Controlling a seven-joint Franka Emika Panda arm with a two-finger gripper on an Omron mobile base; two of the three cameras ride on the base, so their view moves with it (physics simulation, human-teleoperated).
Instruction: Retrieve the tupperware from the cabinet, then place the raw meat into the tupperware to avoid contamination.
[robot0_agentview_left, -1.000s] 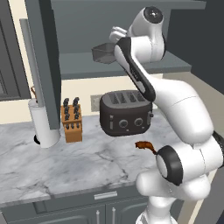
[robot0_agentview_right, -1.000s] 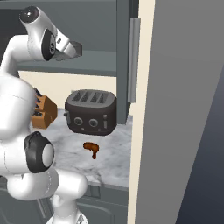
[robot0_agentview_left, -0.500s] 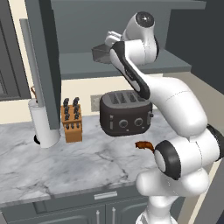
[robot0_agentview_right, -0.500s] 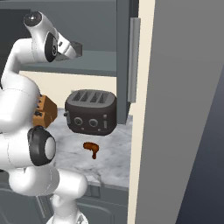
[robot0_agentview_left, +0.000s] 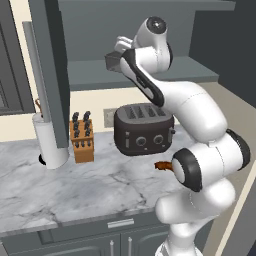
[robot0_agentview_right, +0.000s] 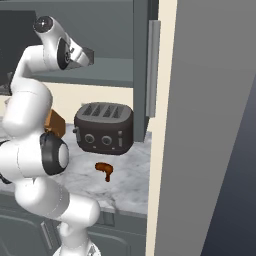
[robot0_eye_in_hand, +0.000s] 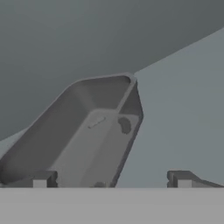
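Note:
The tupperware (robot0_eye_in_hand: 94, 131), a dark grey translucent tub, stands on the grey shelf (robot0_agentview_left: 160, 70) of the open cabinet. In the hand view it lies close and tilted, left of centre. My gripper (robot0_eye_in_hand: 112, 178) is open, and the tub's right wall lies between its fingertips (robot0_eye_in_hand: 43, 179), with nothing held. From the base views the arm reaches up to the shelf, and the tupperware (robot0_agentview_left: 113, 63) (robot0_agentview_right: 86, 56) sits at the hand's tip. The raw meat (robot0_agentview_left: 162, 165) (robot0_agentview_right: 104, 169) lies on the marble counter in front of the toaster.
A black toaster (robot0_agentview_left: 142, 130) (robot0_agentview_right: 104, 127) stands under the cabinet. A knife block (robot0_agentview_left: 82, 137) and a paper towel roll (robot0_agentview_left: 47, 140) stand to its left. The open cabinet door (robot0_agentview_right: 142, 60) with its bar handle (robot0_agentview_right: 154, 70) hangs right of the hand, and a tall panel (robot0_agentview_right: 210, 125) stands at the right.
The arm's upper joints have swung slightly left while the hand has also shifted at the tupperware on the shelf. The jaws have stayed open.

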